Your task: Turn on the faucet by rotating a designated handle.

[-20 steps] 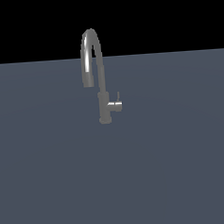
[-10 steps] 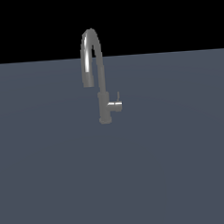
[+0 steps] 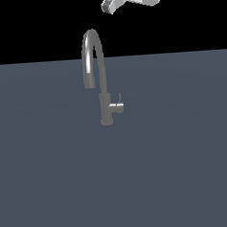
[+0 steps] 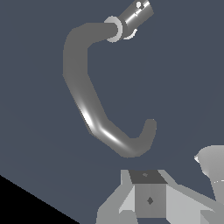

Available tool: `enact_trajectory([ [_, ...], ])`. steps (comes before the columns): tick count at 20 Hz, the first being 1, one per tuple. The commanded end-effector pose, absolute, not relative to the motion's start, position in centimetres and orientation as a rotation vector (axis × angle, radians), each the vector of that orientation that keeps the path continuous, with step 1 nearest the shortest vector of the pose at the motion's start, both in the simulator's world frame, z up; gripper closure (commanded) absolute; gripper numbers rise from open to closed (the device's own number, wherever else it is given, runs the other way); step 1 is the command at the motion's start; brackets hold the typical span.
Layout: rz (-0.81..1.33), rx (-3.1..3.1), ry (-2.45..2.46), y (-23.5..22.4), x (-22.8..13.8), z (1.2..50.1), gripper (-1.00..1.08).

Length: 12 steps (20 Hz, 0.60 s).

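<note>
Only the hand (image 3: pixel 111 5) shows, white and grey, at the top edge of the exterior view, right of centre, cut off by the frame. One grey fingertip (image 3: pixel 109 6) points toward lower left. Jaw spacing unclear. Wrist view: hand body at bottom, right of centre.

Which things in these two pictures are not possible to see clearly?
- Gripper: exterior view, cut off by the top edge; open or shut is unclear.
- Handle: exterior view, too small to judge its angle; wrist view, cut by the edge.
- Faucet base: wrist view, out of the frame.
</note>
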State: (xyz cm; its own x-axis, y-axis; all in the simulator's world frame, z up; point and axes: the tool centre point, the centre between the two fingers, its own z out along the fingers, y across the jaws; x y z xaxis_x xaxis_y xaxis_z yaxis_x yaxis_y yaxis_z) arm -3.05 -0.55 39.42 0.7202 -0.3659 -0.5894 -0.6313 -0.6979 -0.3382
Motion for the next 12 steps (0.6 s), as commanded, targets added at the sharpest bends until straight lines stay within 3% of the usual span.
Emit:
enact_trajectory([
  [1, 0.704, -2.327, 0.797, -0.9, -1.6, 38.3, 1.08],
  [12, 0.862, -2.007, 0.963, -2.4, 4.1, 32.4, 1.08],
])
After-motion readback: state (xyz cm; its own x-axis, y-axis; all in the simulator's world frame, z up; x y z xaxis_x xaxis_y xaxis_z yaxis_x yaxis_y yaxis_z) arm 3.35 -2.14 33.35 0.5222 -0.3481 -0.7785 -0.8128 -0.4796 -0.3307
